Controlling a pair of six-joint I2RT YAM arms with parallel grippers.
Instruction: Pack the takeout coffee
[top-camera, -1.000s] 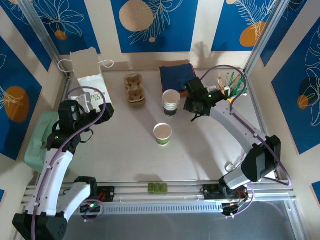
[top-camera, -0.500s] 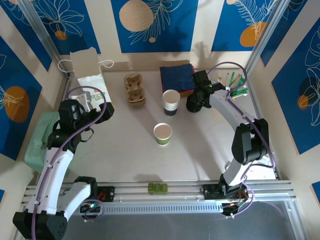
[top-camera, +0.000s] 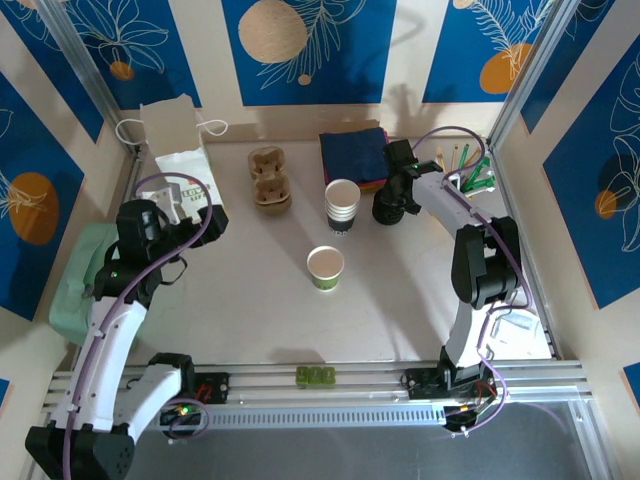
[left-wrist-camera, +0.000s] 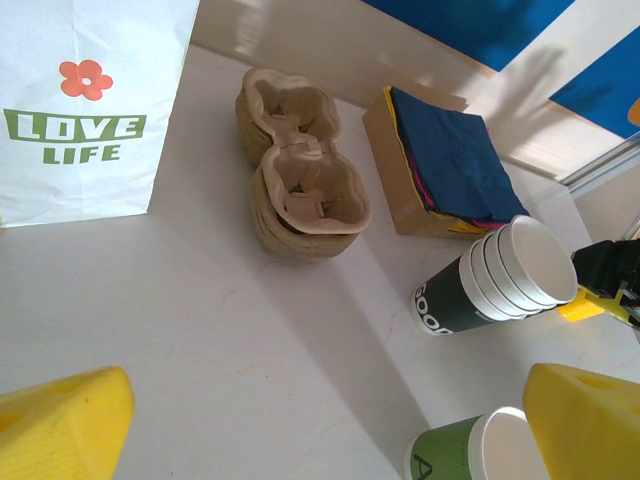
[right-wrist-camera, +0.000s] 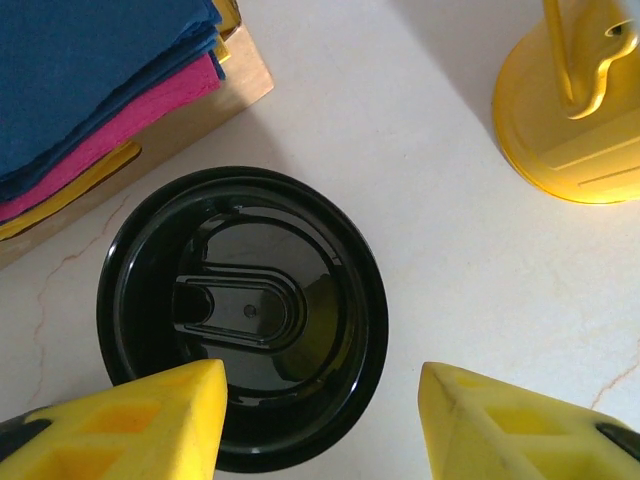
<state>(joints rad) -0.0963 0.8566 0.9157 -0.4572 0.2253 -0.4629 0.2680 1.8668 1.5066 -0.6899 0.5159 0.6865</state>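
Right wrist view: black lids just under the right gripper, its jaws apart. Top view adds the coffee cup, well apart from it.

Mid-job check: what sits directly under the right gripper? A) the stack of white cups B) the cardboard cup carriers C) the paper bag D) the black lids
D: the right gripper hangs open over the black lids, with a yellow finger on either side, beside the stacked napkins.

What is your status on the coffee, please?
Left gripper open, empty. Right gripper open over black lids, nothing gripped. Coffee cup lidless, mid-table. Cup stack beside lids.
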